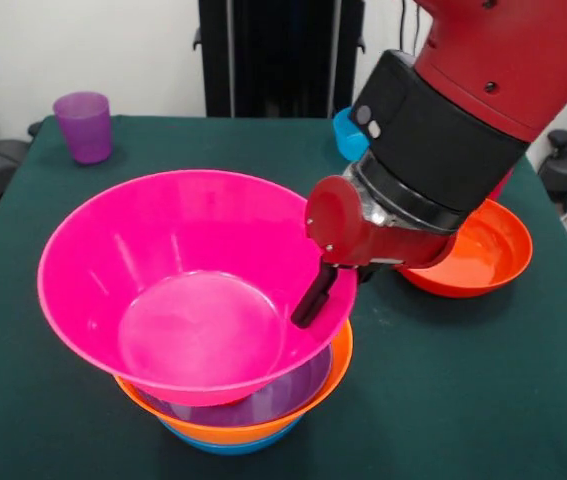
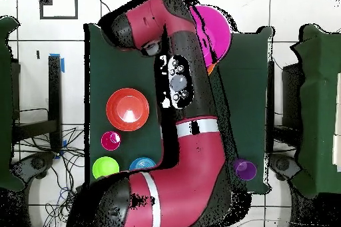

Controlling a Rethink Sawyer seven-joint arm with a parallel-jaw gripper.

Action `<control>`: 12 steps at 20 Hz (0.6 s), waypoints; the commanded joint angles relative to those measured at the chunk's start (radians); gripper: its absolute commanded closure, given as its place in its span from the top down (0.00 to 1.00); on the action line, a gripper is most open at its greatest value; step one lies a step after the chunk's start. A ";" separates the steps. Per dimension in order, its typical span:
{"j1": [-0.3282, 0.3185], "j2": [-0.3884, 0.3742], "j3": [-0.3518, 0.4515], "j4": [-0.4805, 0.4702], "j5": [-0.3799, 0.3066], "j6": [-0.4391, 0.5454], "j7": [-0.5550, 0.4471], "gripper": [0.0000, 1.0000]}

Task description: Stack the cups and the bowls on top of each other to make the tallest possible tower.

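Observation:
A large pink bowl [image 1: 193,280] is held tilted above the tower, a pile of a purple bowl [image 1: 283,395], an orange bowl [image 1: 338,365] and a blue bowl [image 1: 233,445] at the table's near side. My gripper [image 1: 308,305] is at the pink bowl's right rim, shut on it. One black finger [image 1: 313,293] reaches down inside the rim; the other is hidden behind the bowl. In the overhead view the arm covers part of the pink bowl [image 2: 216,28]. A purple cup [image 1: 85,125] stands at the far left corner.
A red-orange bowl [image 1: 483,250] lies to the right of the arm, and a small blue bowl [image 1: 346,135] shows behind it. The overhead view shows the red-orange bowl [image 2: 127,109], a small magenta cup [image 2: 110,140], a green bowl [image 2: 105,167], a blue bowl [image 2: 142,164] and the purple cup [image 2: 245,168].

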 commanded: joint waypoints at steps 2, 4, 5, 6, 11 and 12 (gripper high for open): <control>0.048 0.017 -0.054 0.061 -0.002 0.023 -0.022 0.00; 0.053 0.021 -0.063 0.057 0.000 0.016 -0.020 0.00; 0.054 0.022 -0.066 0.056 0.002 0.012 -0.019 0.00; 0.053 0.022 -0.068 0.057 0.006 0.010 -0.019 0.00; 0.037 0.027 -0.072 0.063 0.019 -0.019 -0.043 0.00; 0.034 0.028 -0.073 0.065 0.020 -0.024 -0.048 0.00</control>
